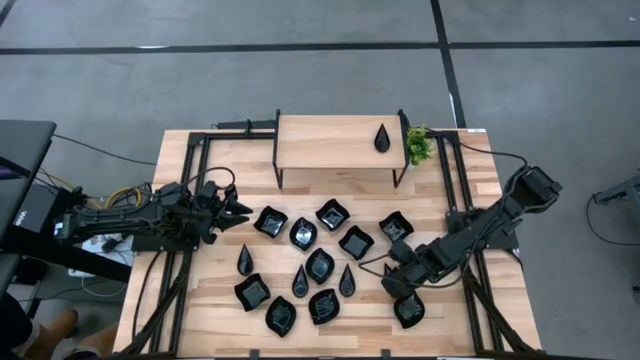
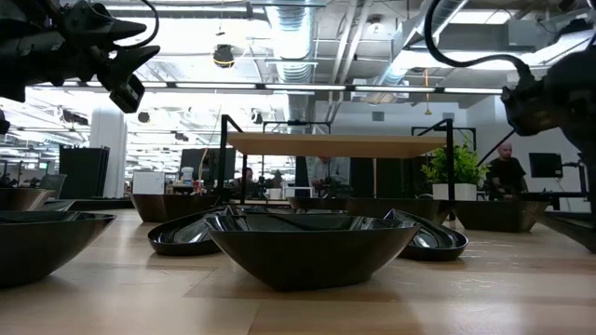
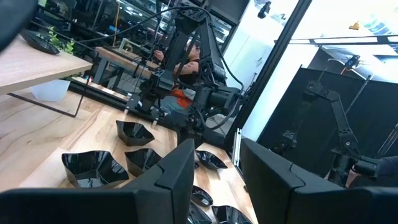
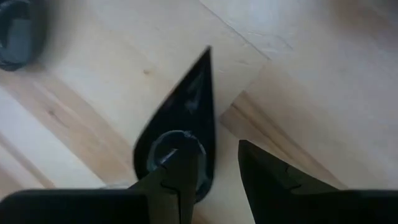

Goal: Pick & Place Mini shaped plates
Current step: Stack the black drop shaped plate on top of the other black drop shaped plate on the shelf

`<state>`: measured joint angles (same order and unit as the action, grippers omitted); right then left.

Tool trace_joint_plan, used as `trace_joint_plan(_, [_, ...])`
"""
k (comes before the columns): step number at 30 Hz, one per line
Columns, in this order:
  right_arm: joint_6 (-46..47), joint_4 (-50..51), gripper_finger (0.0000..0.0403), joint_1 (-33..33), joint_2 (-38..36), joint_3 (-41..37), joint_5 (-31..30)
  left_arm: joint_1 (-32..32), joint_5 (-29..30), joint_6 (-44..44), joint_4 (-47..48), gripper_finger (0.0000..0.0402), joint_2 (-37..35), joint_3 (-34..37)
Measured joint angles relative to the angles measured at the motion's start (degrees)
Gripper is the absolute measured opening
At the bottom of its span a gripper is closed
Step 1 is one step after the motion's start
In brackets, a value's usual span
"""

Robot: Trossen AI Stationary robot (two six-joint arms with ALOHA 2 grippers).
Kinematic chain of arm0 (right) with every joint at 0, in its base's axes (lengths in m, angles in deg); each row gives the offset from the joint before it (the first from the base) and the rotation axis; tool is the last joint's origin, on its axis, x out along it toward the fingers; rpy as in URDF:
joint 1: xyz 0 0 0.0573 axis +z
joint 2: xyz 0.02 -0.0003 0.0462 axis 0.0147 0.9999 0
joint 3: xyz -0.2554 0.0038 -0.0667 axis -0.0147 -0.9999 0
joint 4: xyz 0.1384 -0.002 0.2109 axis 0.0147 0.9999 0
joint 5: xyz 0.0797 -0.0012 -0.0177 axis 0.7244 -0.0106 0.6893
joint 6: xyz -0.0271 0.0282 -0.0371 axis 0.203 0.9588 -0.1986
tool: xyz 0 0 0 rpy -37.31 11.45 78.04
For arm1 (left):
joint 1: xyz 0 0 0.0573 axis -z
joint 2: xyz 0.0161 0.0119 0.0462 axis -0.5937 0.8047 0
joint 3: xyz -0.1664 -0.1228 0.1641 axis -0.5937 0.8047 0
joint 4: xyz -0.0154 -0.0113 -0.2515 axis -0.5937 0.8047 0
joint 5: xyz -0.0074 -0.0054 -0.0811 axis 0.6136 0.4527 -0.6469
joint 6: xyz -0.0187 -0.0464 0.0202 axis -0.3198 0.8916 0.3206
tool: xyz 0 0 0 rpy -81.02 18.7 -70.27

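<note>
Right claw [image 1: 392,283] hangs low over the near-right part of the surface [image 1: 470,335], fingers parted and holding nothing. Its wrist view shows a teardrop plate [image 4: 180,140] directly under and ahead of the fingers, tip pointing away; one finger [image 4: 177,177] overlaps the round end and the other stands just beside the rim over bare wood. In the high view that plate appears to lie just left of the claw, among the mini shaped plates [image 1: 320,265] spread across the middle of the surface. One plate [image 1: 382,138] already rests on the raised shelf [image 1: 335,140], far ahead of the claw beside the small plant [image 1: 418,146].

By the look of it, the step in hand is the approach to a pick, with the grasp not yet made. Whether the fingers touch the plate cannot be told. The next move calls for bringing the fingers astride the rim at the round end, then closing; the glossy, shallow edge may slip.

Left claw [image 1: 238,211] waits left of the cluster, raised above the surface, fingers apart and empty.
</note>
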<state>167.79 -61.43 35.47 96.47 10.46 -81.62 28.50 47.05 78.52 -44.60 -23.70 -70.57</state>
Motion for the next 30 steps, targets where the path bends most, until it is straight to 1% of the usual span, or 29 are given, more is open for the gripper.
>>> trace_joint_plan(4, [-0.23,0.27,0.0109,-0.32,0.0,0.01,-0.23,0.01,0.0,0.0,-0.09,0.0131,0.0,-0.01])
trace_joint_plan(12, [-0.19,0.71,0.0086,-0.32,0.0,0.01,-0.29,0.01,0.0,-0.02,-0.22,0.0131,0.0,0.01])
trace_joint_plan(21, [-0.08,1.85,0.0084,-0.34,0.0,0.01,0.0,0.0,0.0,-0.02,-0.22,0.0131,0.0,-0.01])
trace_joint_plan(30, [-0.06,-0.25,0.0084,-0.67,0.55,0.01,0.19,0.01,-0.02,-0.02,-0.22,0.0131,0.0,-0.01])
